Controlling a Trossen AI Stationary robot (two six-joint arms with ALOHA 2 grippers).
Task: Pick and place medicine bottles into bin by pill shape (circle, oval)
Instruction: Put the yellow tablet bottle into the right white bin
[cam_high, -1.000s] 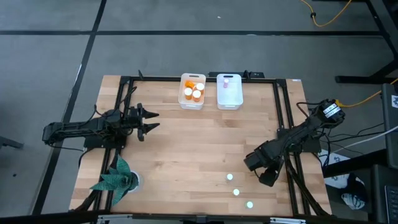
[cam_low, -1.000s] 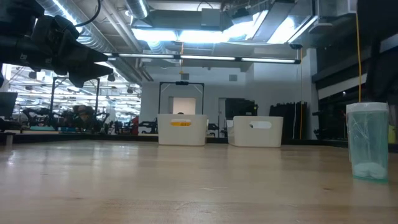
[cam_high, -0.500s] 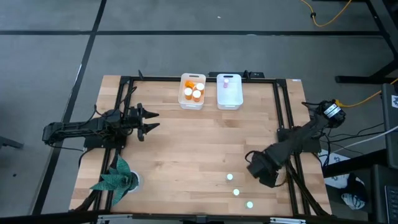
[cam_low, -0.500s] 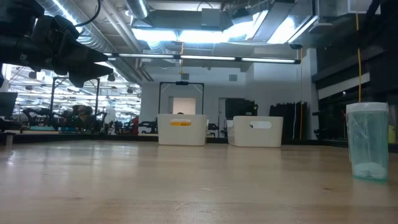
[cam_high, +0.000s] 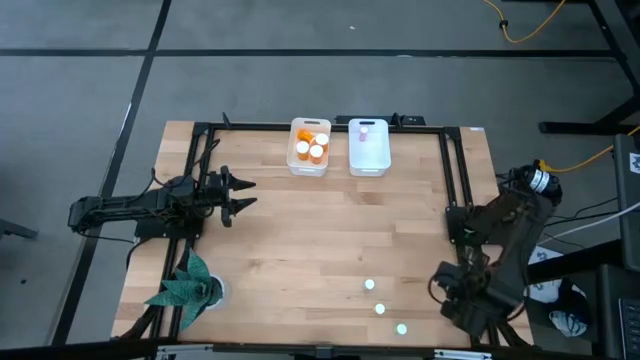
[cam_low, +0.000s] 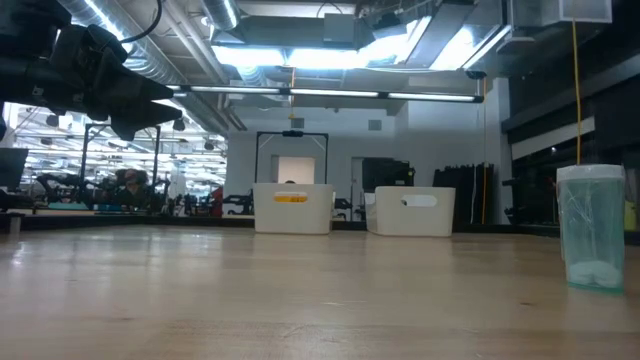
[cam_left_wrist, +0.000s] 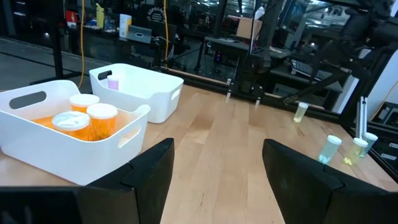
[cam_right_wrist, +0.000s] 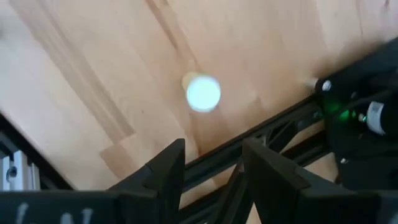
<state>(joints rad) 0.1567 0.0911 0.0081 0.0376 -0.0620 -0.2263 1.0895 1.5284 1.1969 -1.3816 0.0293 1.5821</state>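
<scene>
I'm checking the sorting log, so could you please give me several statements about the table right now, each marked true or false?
1. The left white plastic bin holds orange-bodied medicine bottles with white caps. True.
2. The right white plastic bin holds four bottles. False: one small pale bottle shows.
3. Three small pale-green bottles stand on the wooden table. True.
4. The right gripper grips a bottle. False: its open fingers hold nothing.
5. The left gripper is over the bins. False: it is near the table's left side.

Two dark jointed arms — black cabling, broad flat matte-black jaws.
</scene>
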